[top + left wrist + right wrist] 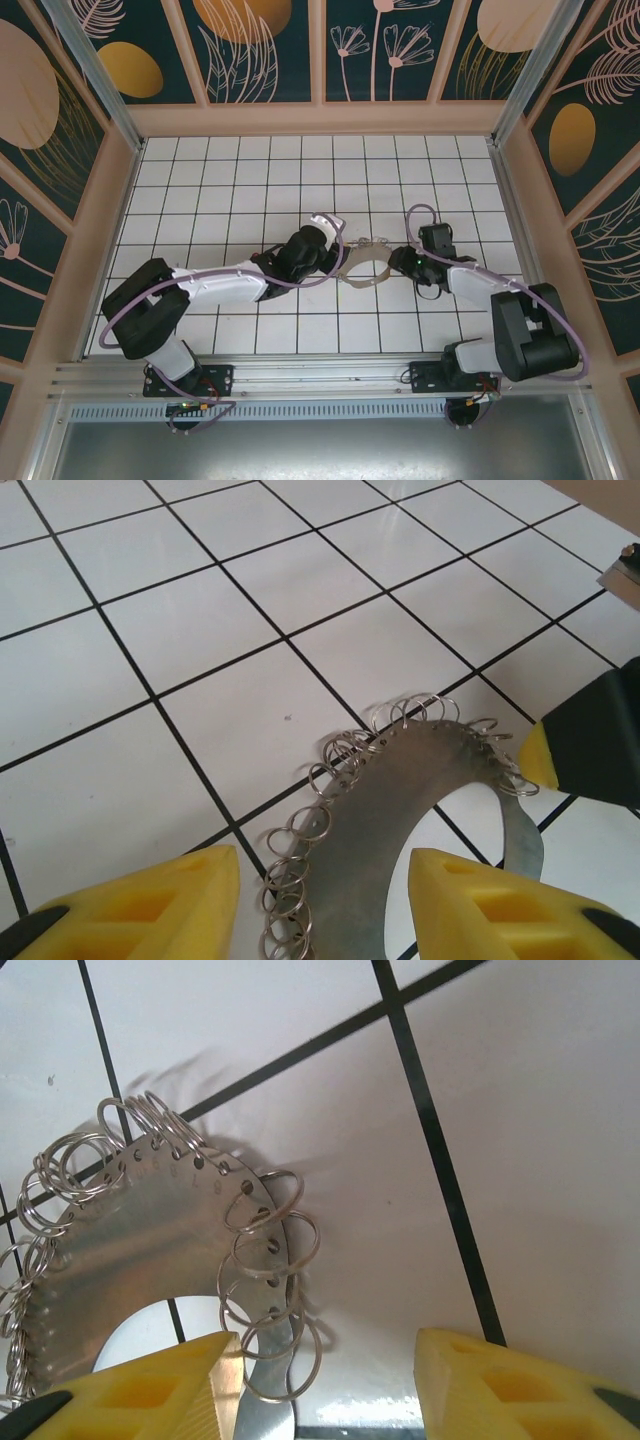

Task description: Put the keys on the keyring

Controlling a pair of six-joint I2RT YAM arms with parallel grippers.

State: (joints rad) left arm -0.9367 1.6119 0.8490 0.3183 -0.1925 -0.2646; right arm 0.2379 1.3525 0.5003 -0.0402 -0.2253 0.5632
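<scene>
1. The left end effector [325, 910] sits nearest, raised over the table [150, 680]. Its two yellow fingertips [130, 905] are held apart, released and grasping nothing.
2. The keyring [400, 780], a flat metal crescent fringed with small wire rings [300, 825], lies on the white tiles. One band of it passes between those fingertips and curves away ahead of them.
3. The right end effector [330, 1390] is likewise spread and released. The fingertip [150, 1390] on the view's left overlaps the keyring's edge, though I cannot tell if it touches. The other hangs over bare tile, well apart from the metal.
4. From the left wrist, one yellow fingertip [537, 758] of the right end effector meets the keyring's far end, ahead and to the right.
5. Overhead, the left arm [215, 285] stretches toward the centre. The right arm [490, 295] bends at its elbow and reaches in from the opposite side.
6. The two end effectors face each other across the keyring, inside patterned walls [260, 50].
</scene>
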